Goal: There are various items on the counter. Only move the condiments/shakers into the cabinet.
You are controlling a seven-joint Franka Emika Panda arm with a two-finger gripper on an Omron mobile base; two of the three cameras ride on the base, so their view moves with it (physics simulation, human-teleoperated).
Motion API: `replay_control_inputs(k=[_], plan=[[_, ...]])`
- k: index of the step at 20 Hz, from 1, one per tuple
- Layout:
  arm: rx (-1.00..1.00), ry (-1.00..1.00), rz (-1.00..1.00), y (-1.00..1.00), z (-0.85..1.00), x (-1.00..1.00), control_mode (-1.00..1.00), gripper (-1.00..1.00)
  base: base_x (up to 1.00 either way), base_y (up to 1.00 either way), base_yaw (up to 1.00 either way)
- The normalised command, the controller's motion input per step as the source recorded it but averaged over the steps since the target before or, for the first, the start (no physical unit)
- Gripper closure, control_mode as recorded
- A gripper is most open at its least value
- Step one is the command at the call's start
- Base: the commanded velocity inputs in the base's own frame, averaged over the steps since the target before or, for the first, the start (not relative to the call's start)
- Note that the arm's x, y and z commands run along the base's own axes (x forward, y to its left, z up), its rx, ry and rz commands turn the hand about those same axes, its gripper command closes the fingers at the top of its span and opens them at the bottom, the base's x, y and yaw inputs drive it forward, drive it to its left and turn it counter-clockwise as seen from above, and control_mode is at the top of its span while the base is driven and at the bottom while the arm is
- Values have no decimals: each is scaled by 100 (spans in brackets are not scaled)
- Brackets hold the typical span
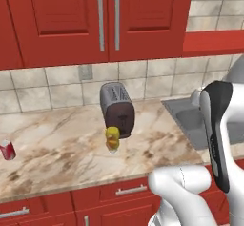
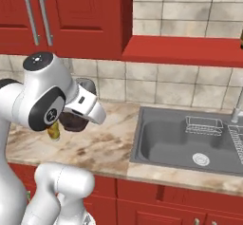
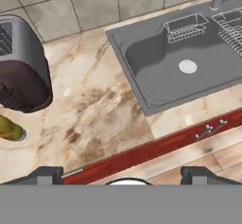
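Note:
A small yellow bottle (image 1: pixel 112 139) stands on the marble counter (image 1: pixel 57 144) just in front of the dark grey toaster (image 1: pixel 116 108). In the hand view the bottle (image 3: pixel 10 129) sits at the far left edge below the toaster (image 3: pixel 21 67). In the right base view my arm hides the top of the bottle (image 2: pixel 53 131). My gripper (image 3: pixel 123 175) hangs open above the counter's front edge, to the right of the bottle, with nothing between its fingertips (image 3: pixel 45 175). A red soda can (image 1: pixel 7 149) stands at the counter's far left. The cabinet (image 2: pixel 185 49), an open red shelf, runs above the sink.
A grey sink (image 2: pixel 190 145) with a wire rack (image 2: pixel 204 124) lies to the right of the toaster. Closed red cabinets with bar handles (image 1: pixel 107 20) hang above the toaster. A small dark-yellow thing (image 2: pixel 241 40) shows at the shelf's right edge.

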Motion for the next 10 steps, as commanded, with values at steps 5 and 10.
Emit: replay_control_inputs(k=[5,10], plan=[[0,0,0,0,0,0,100,-100,10,100,8],[0,0,0,0,0,0,100,-100,24,96,7]])
